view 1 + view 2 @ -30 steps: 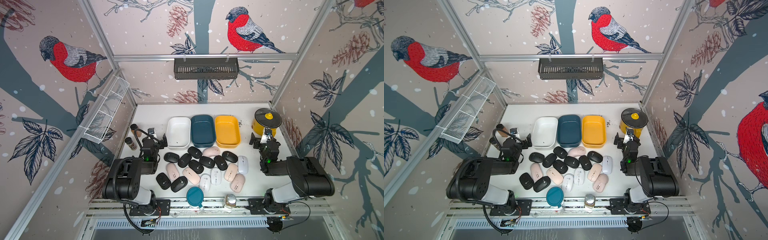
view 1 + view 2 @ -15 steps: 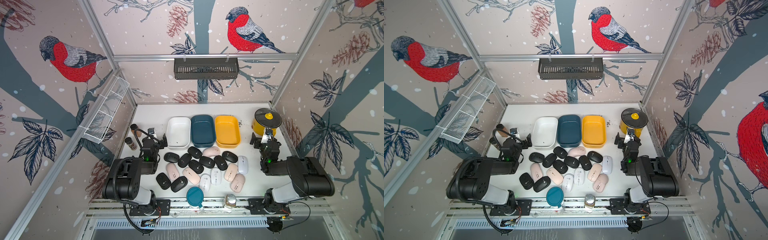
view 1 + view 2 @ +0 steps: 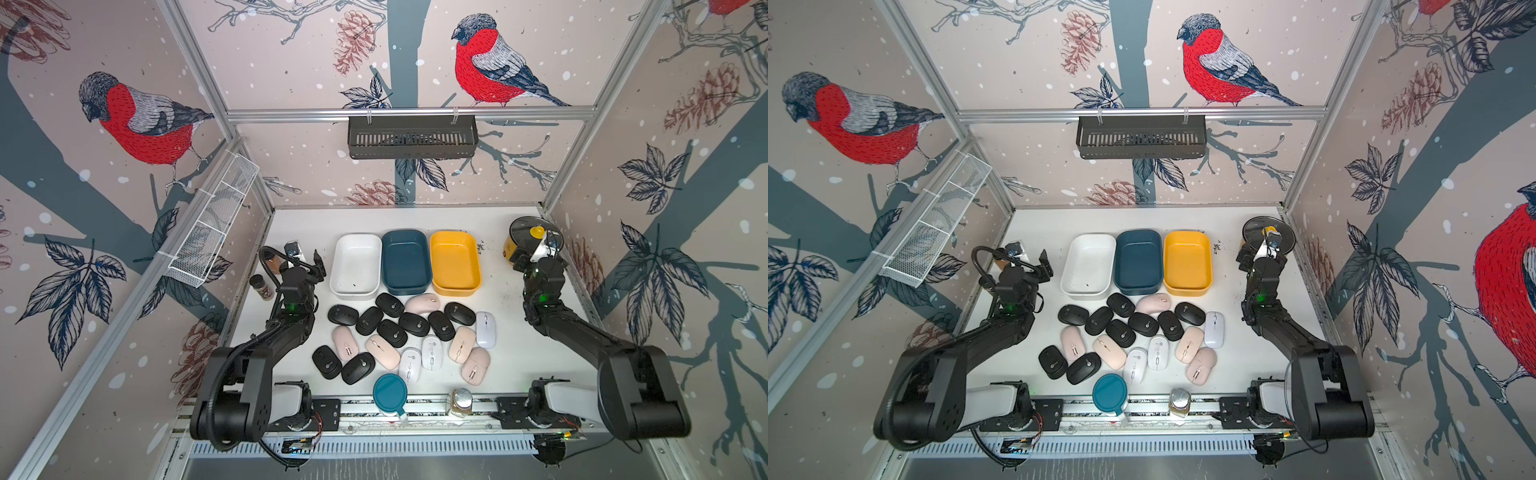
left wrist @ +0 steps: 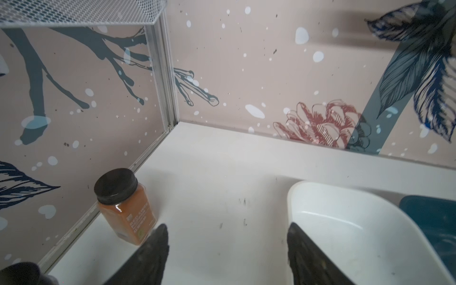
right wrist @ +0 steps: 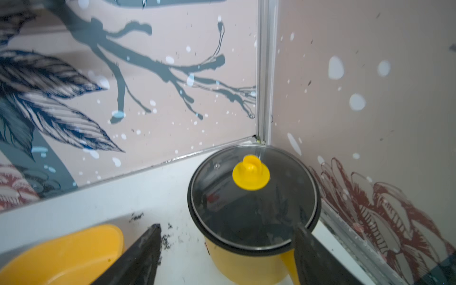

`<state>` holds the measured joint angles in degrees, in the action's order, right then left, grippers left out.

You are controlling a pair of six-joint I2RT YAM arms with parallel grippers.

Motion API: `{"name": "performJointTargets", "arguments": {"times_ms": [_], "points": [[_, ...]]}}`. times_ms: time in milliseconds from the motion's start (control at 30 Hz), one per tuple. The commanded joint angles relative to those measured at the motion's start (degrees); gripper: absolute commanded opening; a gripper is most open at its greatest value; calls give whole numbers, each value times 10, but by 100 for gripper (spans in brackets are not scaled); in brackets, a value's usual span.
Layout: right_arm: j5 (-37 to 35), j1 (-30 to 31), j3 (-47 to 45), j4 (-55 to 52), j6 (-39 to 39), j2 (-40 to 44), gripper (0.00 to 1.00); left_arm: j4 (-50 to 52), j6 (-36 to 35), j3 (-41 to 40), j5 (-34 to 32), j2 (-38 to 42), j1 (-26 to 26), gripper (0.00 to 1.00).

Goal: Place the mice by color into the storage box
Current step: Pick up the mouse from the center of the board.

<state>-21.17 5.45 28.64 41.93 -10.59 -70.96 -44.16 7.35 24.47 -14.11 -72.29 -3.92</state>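
Observation:
Several mice lie in a loose cluster mid-table in both top views: black ones [image 3: 343, 315], pink ones [image 3: 422, 302] and white ones [image 3: 485, 329]. Behind them stand three empty storage boxes side by side: white [image 3: 356, 266], blue [image 3: 405, 259] and yellow [image 3: 455, 259]. My left gripper [image 3: 301, 259] hovers left of the white box [image 4: 345, 222], open [image 4: 228, 237] over bare table. My right gripper [image 3: 534, 255] hangs right of the yellow box [image 5: 61, 254], open [image 5: 227, 228] and holding nothing. Neither gripper touches a mouse.
A yellow pot with a glass lid [image 5: 251, 197] sits in the back right corner just beyond my right gripper. Spice jars [image 4: 125, 204] stand by the left wall. A teal-lidded cup [image 3: 390, 392] and a small jar [image 3: 460, 401] stand at the front rail.

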Motion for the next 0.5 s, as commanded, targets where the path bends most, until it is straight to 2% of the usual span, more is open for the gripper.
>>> {"name": "performJointTargets", "arguments": {"times_ms": [0,133,200,267,400,467], "points": [[-92,57,25,-171,-31,41,84,149,82,43,-65,29,-37,74],[-85,123,62,-293,-85,57,84,339,198,148,-30,38,-74,73],[-78,151,69,-342,-111,59,83,406,228,191,25,38,-74,73],[-88,181,66,-376,-130,64,81,456,225,221,56,39,-74,73],[-64,204,60,-446,-186,67,82,567,196,286,58,45,-74,73],[-41,206,58,-475,-205,70,82,568,166,286,73,53,-74,75]]}}
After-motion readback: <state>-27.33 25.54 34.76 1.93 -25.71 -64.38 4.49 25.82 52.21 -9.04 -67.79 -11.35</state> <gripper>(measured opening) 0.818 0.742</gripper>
